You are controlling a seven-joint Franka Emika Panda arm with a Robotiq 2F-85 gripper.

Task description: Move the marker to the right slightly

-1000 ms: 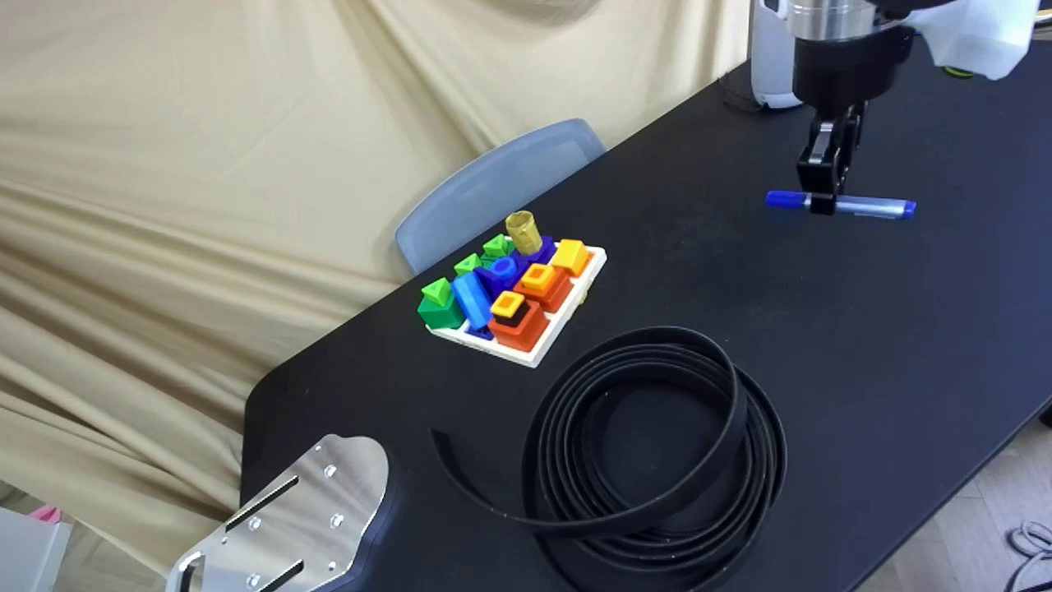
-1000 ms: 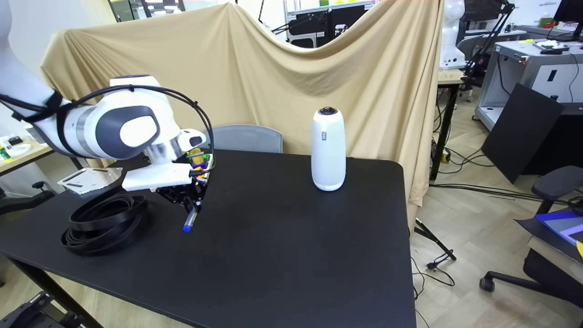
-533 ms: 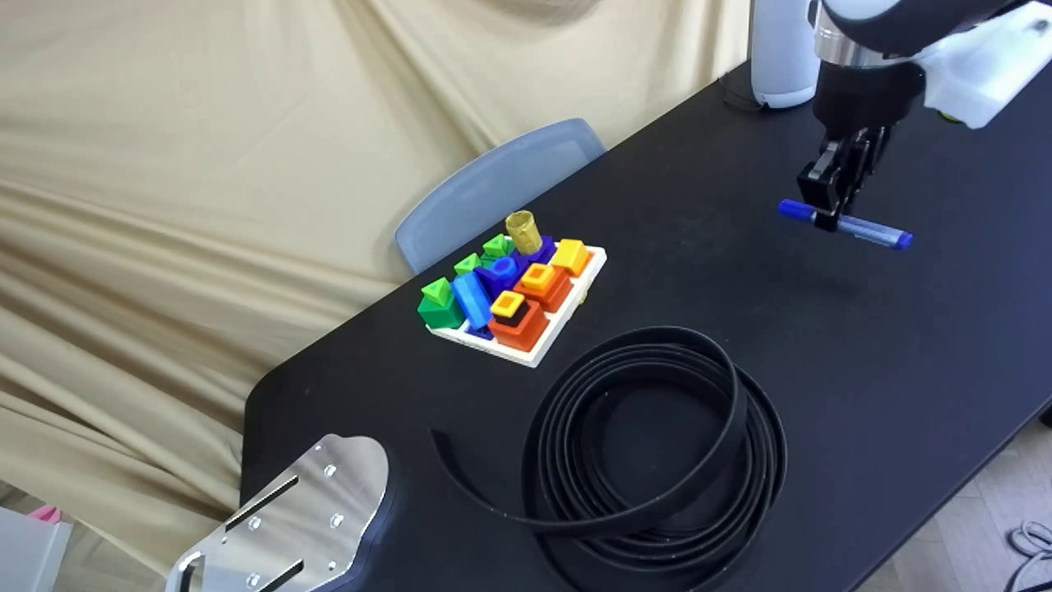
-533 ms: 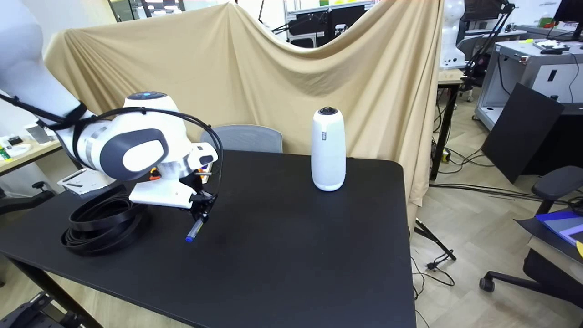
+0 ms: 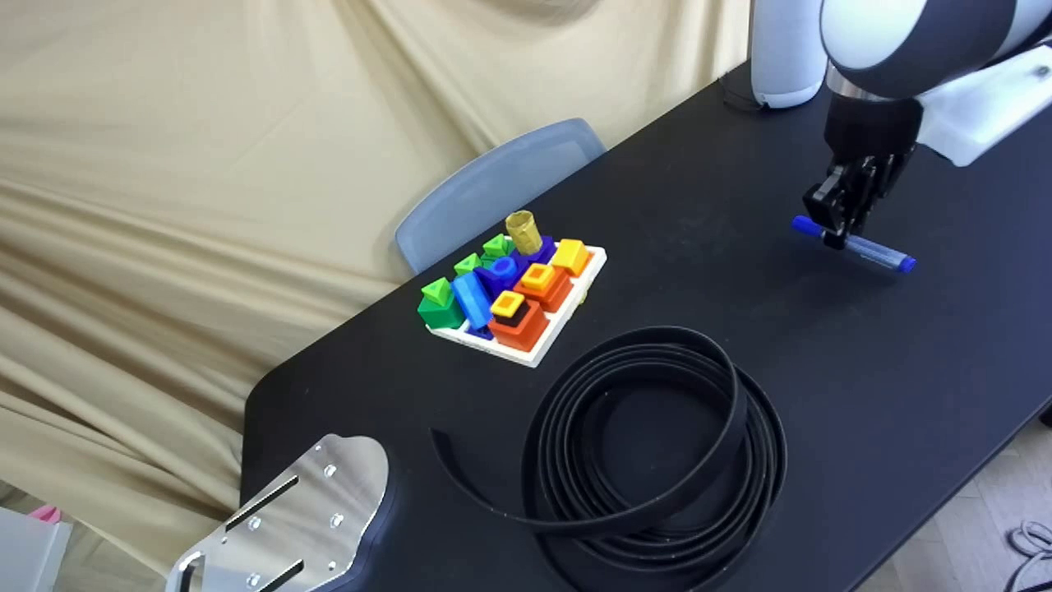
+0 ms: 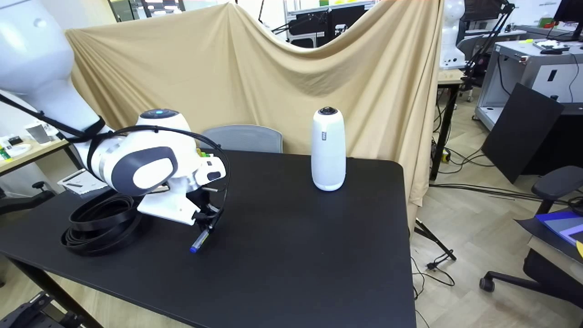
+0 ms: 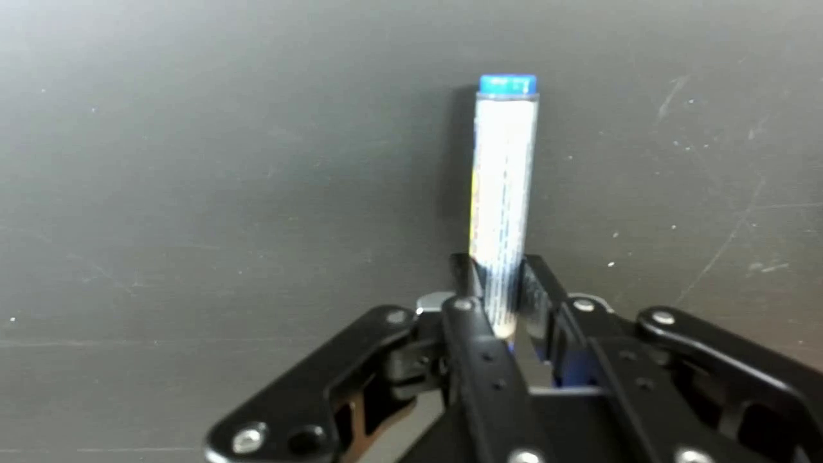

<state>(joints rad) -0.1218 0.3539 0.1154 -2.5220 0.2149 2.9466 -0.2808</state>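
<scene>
The marker is a slim pen with a pale whitish barrel and blue ends. It shows in both exterior views [image 5: 876, 252] [image 6: 201, 239]. My gripper [image 5: 837, 233] is shut on the marker a little to one side of the middle of its length. In an exterior view the gripper [image 6: 210, 227] points down, with the marker's blue end sticking out toward the near side. In the wrist view the marker [image 7: 505, 173] lies between the fingertips [image 7: 496, 273], its shadow close beside it on the tabletop. It is close above the table or touching; I cannot tell which.
A black cable coil [image 5: 768, 444] and a board of coloured blocks [image 5: 567, 322] are on the black table [image 5: 929, 386]. A metal plate [image 5: 329, 510] sits at the table's end. A tall white device [image 6: 328, 150] stands toward the back. A chair [image 6: 246, 138] is behind the table.
My gripper has carried the marker lower and toward the near side of the table, rightward and down in an exterior view. The marker has also turned somewhat. Other things have not moved.
</scene>
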